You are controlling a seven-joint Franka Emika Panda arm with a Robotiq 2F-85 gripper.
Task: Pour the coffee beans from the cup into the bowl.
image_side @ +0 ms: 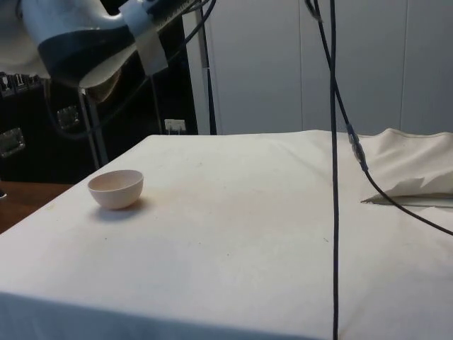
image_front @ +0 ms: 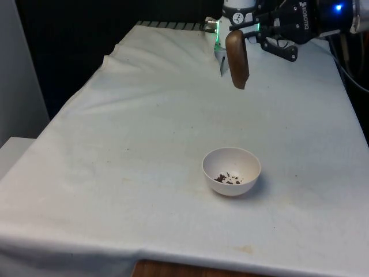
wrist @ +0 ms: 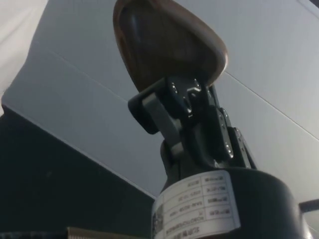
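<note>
The front view looks from above the near edge down the length of the bench (image_front: pixel 144 115), taking in most of its cloth. The side view sits above the cloth at one flank, and looks across the bench (image_side: pixel 248 212) toward pale wall panels. Both fixed views share the cloth and the white bowl (image_front: pixel 232 171) (image_side: pixel 116 189), which lies near the front camera and toward the side picture's left. The wrist view rides close behind the end effector (wrist: pixel 172 94), tipped up toward the panels.
</note>
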